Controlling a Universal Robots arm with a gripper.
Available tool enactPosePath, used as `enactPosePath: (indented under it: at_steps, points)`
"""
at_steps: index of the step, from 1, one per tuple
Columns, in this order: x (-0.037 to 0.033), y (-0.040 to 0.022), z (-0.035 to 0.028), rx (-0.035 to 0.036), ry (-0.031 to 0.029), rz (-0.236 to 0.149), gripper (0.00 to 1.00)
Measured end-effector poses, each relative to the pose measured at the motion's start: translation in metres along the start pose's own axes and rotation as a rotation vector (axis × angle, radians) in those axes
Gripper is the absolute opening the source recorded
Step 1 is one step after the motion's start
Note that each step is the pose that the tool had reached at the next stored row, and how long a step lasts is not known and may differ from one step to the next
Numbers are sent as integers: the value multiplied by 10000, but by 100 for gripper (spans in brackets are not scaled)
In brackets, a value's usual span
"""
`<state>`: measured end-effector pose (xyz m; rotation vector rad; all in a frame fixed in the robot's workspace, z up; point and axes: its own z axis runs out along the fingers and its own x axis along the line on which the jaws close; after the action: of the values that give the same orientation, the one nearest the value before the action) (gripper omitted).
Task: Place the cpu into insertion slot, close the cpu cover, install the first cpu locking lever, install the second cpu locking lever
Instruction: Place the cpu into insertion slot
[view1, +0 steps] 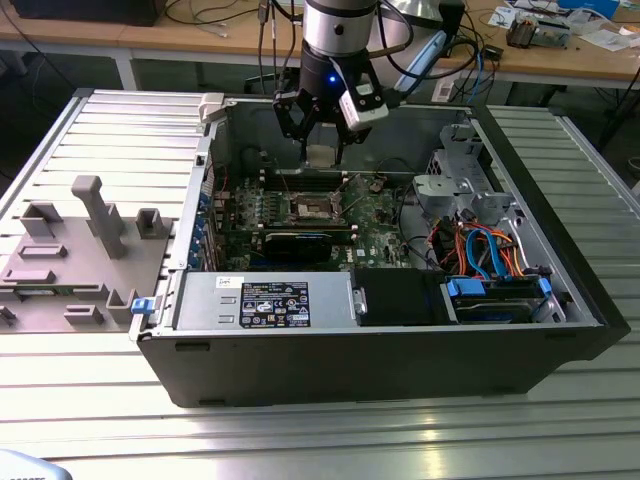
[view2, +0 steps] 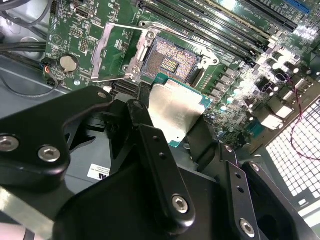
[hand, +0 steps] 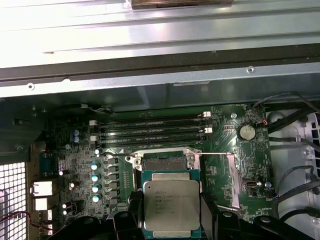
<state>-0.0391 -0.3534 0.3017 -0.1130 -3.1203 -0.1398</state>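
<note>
Clamped on cpu (hand: 171, 207) with gripper (hand: 171, 216), one black finger (hand: 135, 215) pressed to each of two opposite edges. Same grasp in second wrist view: gripper (view2: 176, 125) pinching cpu (view2: 175, 112), with silver lid toward camera and green substrate showing at rim. In exterior view, held by gripper (view1: 322, 150) high over board (view1: 380, 215), clear of it, inside open case (view1: 400, 350).

Not seated in slot (hand: 164, 162). Hanging above board just beside slot (view2: 170, 60), no contact. Note slot bare, with dark contact field exposed inside silvery rim. In exterior view, find slot (view1: 317, 207) mid-board, below gripper.

Note cover (view2: 101, 50) swung open, just beside slot, with green board visible through cut-out. Note thin wire lever (hand: 215, 153) running from slot corner past cover edge; cannot tell whether raised or flat.

Around slot: long black memory slots (hand: 150, 129) on one side, row of small capacitors (hand: 94, 181) on another, coin cell (hand: 244, 132) near cover. Seen again in second wrist view: coin cell (view2: 68, 63) next to cover.

Elsewhere in case: labelled power supply (view1: 260, 300) along near wall, bundle of orange and blue cables (view1: 480, 250) toward exterior view's right. Outside case, on exterior view's left: grey fixture (view1: 80, 250) on ribbed metal table (view1: 300, 440).
</note>
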Motion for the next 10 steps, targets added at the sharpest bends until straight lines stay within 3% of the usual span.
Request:
enactPosePath:
  at_steps: [10]
  points:
    - [0, 0, 3, -3, -13, 152, 55]
